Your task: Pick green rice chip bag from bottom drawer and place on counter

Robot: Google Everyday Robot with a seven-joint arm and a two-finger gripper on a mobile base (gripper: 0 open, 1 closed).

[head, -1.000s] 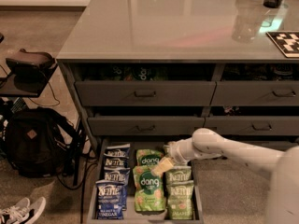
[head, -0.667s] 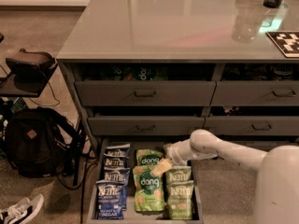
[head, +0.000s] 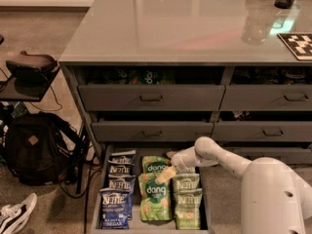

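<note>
Green rice chip bag (head: 155, 201) lies flat in the middle column of the open bottom drawer (head: 97, 199), its "dang" logo facing up. A 2nd dang bag (head: 156, 165) lies just behind it, toward the drawer's back. The end effector (head: 165, 174) hangs over the drawer's middle, its pale tip at the front bag's upper right corner. It is spread open, but I cannot tell whether it touches the bag. Blue Kettle bags (head: 117, 194) fill the drawer's left column, and olive Kettle bags (head: 187, 206) lie in its right. The glossy grey surface (head: 170, 28) spreads above the drawer. A black backpack (head: 34, 147) sits left of the drawer.
</note>
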